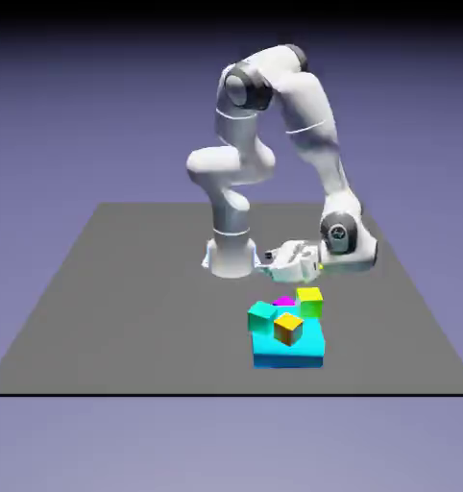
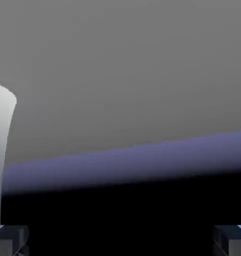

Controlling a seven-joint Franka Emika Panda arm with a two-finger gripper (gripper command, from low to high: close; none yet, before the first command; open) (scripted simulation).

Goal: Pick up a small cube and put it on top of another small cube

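A white robot arm arches high, its wrist bent low, the gripper (image 1: 264,262) turned sideways, jaws apart.

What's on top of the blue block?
The orange cube shows over the block. The teal, yellow-green and purple cubes overlap its edges; their undersides are hidden.

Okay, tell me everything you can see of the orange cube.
The orange cube is small, plain and smooth-looking, its faces differing in shade. It sits turned, a corner toward the camera, and appears to rest on the blue block. The teal cube is close on the exterior view's left; whether they touch, I can't tell. The open pincer isn't on it.
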